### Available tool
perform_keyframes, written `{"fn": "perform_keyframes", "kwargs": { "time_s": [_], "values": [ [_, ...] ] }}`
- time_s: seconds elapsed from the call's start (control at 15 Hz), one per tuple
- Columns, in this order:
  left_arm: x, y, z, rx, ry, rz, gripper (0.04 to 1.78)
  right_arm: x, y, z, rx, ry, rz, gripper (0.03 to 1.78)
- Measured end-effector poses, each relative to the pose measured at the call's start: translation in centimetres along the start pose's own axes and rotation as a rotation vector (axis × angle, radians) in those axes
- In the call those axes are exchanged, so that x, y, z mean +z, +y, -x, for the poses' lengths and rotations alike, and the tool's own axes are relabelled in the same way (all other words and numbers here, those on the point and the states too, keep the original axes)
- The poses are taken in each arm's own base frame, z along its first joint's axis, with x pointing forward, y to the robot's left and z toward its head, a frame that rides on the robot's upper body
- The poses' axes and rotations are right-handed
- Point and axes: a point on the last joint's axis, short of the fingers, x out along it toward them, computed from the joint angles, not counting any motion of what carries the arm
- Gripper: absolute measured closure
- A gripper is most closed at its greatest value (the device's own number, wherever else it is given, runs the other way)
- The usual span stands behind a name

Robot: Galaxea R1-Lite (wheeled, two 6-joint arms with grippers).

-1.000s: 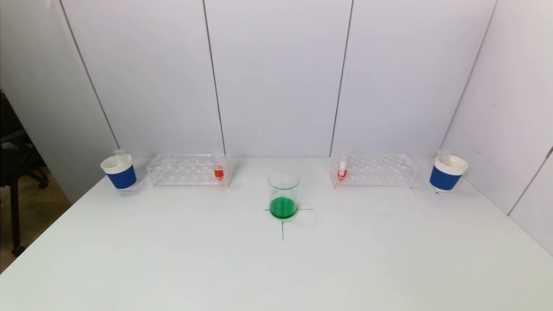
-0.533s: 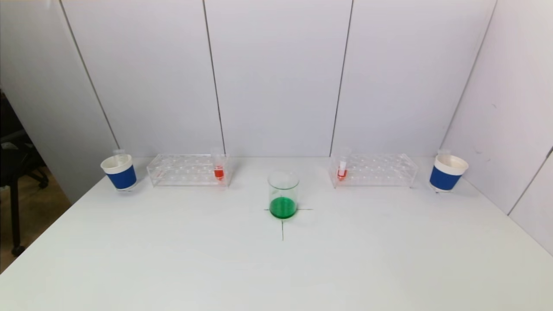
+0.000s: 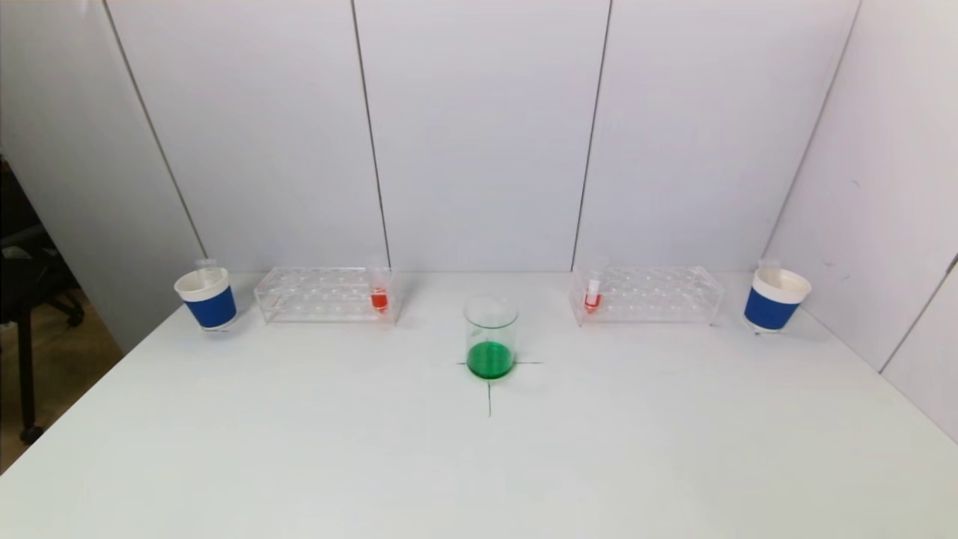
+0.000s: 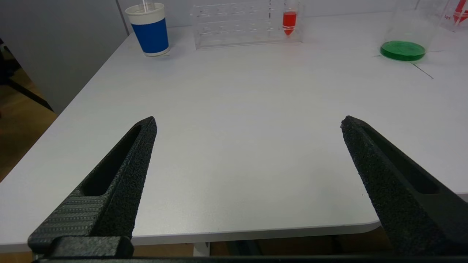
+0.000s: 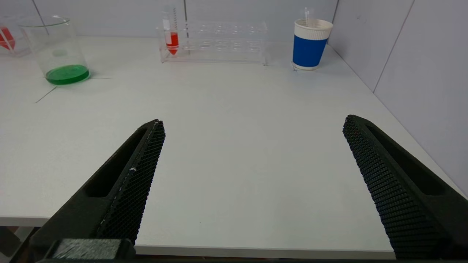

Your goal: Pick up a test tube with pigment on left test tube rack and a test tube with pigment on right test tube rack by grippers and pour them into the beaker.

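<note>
A glass beaker (image 3: 491,337) with green liquid stands mid-table on a cross mark. The clear left rack (image 3: 325,294) holds a tube with red pigment (image 3: 379,296) at its inner end. The clear right rack (image 3: 646,294) holds a tube with red pigment (image 3: 593,294) at its inner end. Neither arm shows in the head view. My left gripper (image 4: 248,124) is open and empty over the table's near edge, far from the left tube (image 4: 289,20). My right gripper (image 5: 254,122) is open and empty over the near edge, far from the right tube (image 5: 172,38).
A blue-and-white paper cup (image 3: 206,298) with an empty tube in it stands left of the left rack. A matching cup (image 3: 775,299) stands right of the right rack. White wall panels close in the back and the right side. The white table (image 3: 479,464) ends at the left.
</note>
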Motion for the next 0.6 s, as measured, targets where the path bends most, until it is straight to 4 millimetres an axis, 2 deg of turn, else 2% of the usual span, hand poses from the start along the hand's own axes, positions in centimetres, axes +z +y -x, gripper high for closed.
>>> {"fn": "perform_keyframes", "kwargs": {
  "time_s": [0.6],
  "values": [
    [0.00,0.00,0.00,0.000,0.000,0.000,0.06,0.00,0.00,0.00,0.000,0.000,0.000,0.04]
  ]
}}
